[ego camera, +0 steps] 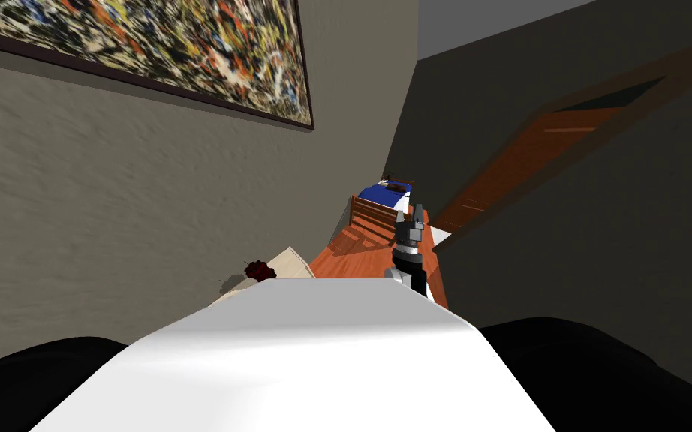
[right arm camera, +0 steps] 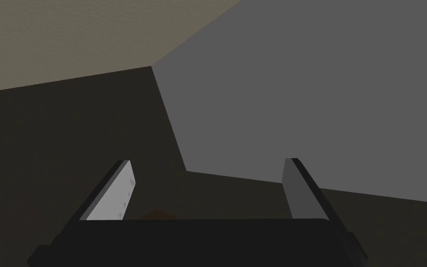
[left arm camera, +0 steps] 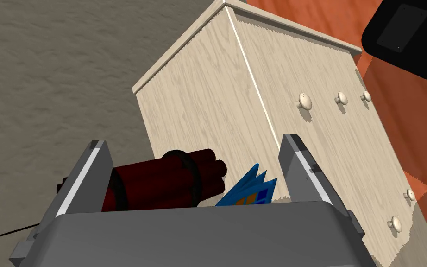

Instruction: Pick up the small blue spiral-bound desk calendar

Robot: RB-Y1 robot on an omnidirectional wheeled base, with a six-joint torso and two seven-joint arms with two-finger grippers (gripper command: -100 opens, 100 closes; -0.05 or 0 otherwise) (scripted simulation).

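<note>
left gripper (left arm camera: 194, 140): fingers spread wide apart, gripping nothing. it hangs over a pale wood-grain dresser (left arm camera: 217, 102) with round knobs (left arm camera: 305, 101) on its front. the dresser stands against a grey-brown wall on an orange wood floor (left arm camera: 323, 18).

blue desk calendar (left arm camera: 249, 190): seen in the left wrist view between the two fingers, close to the gripper's body, which hides its lower part. it sits nearer one finger (left arm camera: 300, 171) than the other, and neither touches it. blue leaves fan upward, and orange and blue squares show on its face.

dark red bundle (left arm camera: 166, 178): round sticks held by a dark band, lying just beside the calendar and reaching behind the other finger. whether bundle and calendar touch cannot be told. the head view shows the bundle on the dresser's pale top, near the wall.

right gripper (ego camera: 410, 219): held out ahead over the floor, well apart from the dresser, toward a bed (ego camera: 386, 193) with a blue cover. in its own wrist view its fingers (right arm camera: 115, 194) stand wide apart with nothing between them.
</note>
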